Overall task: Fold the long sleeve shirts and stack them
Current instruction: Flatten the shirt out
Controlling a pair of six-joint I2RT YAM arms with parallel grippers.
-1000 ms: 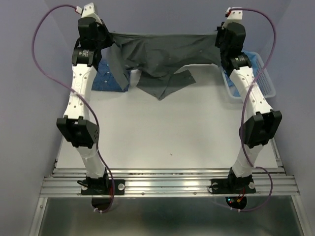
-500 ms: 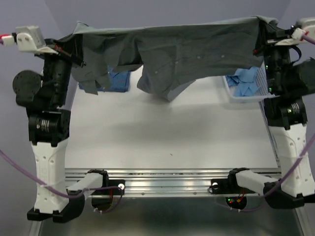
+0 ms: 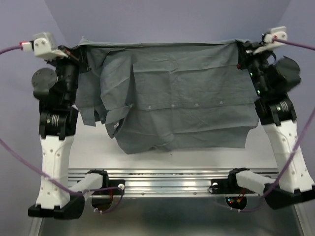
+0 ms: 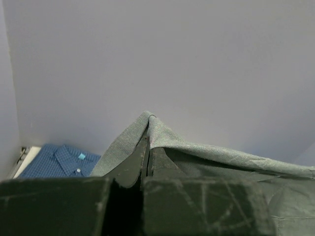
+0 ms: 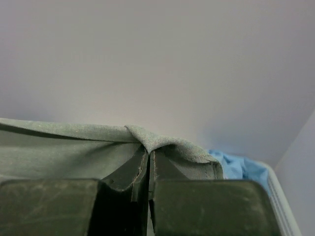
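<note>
The plain dark grey shirt [image 3: 182,93] hangs spread wide in the air between both arms, high above the table. My left gripper [image 3: 81,49] is shut on its upper left corner, the cloth [image 4: 197,152] draped over the closed tips [image 4: 148,145]. My right gripper [image 3: 239,48] is shut on the upper right corner [image 5: 74,147], cloth folded over the tips [image 5: 148,153]. A sleeve and front flap hang crumpled at the shirt's left side [image 3: 106,105]. A dark blue patterned shirt [image 4: 56,160] lies folded below at the left. Light blue shirts [image 5: 238,167] lie at the right.
The white slatted basket rim [image 5: 283,201] shows at the right beside the light blue cloth. The hanging shirt hides most of the table; a strip of white tabletop [image 3: 206,155] shows below its hem. Purple-grey walls stand behind and on both sides.
Both arms have lifted the grey shirt higher and toward the camera. It now hangs flat and spread, covering the blue shirt and basket that showed before.
</note>
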